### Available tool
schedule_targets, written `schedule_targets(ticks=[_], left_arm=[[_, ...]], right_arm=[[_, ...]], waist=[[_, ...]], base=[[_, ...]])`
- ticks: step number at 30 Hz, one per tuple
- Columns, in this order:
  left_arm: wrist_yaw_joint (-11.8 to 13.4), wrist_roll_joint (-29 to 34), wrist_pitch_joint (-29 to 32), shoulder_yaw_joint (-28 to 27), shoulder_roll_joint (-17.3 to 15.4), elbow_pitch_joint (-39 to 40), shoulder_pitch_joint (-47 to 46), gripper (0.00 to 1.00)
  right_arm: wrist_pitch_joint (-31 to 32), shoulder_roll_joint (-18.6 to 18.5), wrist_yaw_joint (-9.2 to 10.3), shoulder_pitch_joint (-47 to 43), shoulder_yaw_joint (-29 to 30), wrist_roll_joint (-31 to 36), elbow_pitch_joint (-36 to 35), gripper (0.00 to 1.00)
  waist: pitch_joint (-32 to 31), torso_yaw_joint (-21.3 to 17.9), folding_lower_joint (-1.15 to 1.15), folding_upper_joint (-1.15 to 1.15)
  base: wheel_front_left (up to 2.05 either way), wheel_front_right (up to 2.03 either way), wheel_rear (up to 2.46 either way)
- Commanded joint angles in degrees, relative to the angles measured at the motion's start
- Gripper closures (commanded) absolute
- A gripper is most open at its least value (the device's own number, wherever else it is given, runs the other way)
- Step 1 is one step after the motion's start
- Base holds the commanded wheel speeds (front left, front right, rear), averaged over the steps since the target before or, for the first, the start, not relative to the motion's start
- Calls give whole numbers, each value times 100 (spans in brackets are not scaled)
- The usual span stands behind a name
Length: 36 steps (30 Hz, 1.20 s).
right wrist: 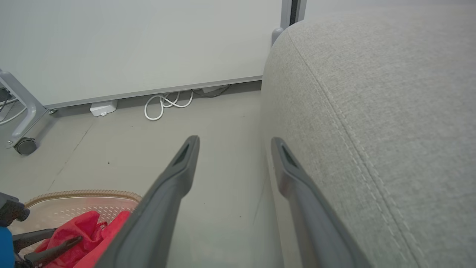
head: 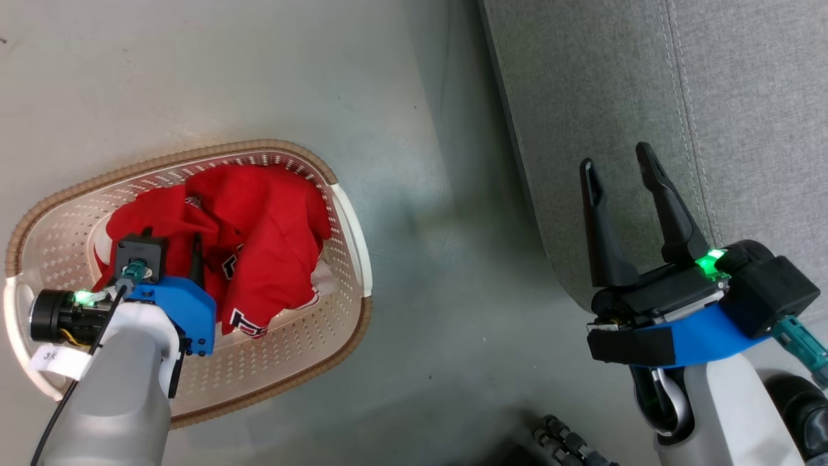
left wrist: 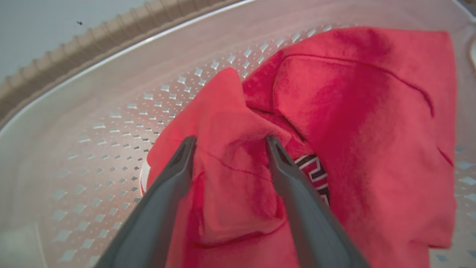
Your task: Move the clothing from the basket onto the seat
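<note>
Currently: clothing (head: 259, 226), red, heaped in basket (head: 352, 223) on the floor, apart from seat (head: 647, 97). Left gripper (left wrist: 230, 140): jaws spread, straddling a raised fold per left wrist view; head view's wrist housing covers this. Right gripper (head: 615, 158): jaws spread, empty, over seat edge.

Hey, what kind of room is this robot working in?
Probably an indoor test room staged like a living space: a grey sofa and a laundry basket stand on bare smooth floor, with a plain white wall panel, loose white cable and a wheeled frame behind.
</note>
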<state>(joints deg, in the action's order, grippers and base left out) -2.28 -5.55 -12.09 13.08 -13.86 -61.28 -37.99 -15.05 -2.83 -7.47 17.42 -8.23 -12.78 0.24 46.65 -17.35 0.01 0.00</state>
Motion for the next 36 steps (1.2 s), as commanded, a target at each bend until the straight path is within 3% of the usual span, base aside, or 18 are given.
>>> schedule_targets(ticks=[1,8,9,11,28,36], left_arm=[[48,-17,32,-7,-28,-37,-112,0],[253,-77,243,-13,-13,-287,-264,0],[251,-94,237,-15,1,-315,-266,14],[246,-119,266,-6,24,-370,-279,98],[83,-278,95,151,197,-606,-361,100],[42,-321,-38,236,320,-682,-312,100]], right_arm=[[-20,-10,-4,101,-19,-24,-18,0],[-20,-11,-4,130,-93,-66,-19,0],[-20,-11,-4,141,-92,-71,-9,0],[-20,-11,-4,152,-99,-82,7,0],[-20,-11,-4,119,-113,21,47,0],[-20,-11,-4,120,-77,132,142,0]], waist=[[20,-16,-1,0],[82,-45,-1,0],[88,-43,-1,0],[94,-40,-1,0],[-7,78,-1,0],[-342,216,-1,0]], base=[[0,0,0],[0,0,0],[0,0,0],[0,0,0],[0,0,0],[0,0,0]])
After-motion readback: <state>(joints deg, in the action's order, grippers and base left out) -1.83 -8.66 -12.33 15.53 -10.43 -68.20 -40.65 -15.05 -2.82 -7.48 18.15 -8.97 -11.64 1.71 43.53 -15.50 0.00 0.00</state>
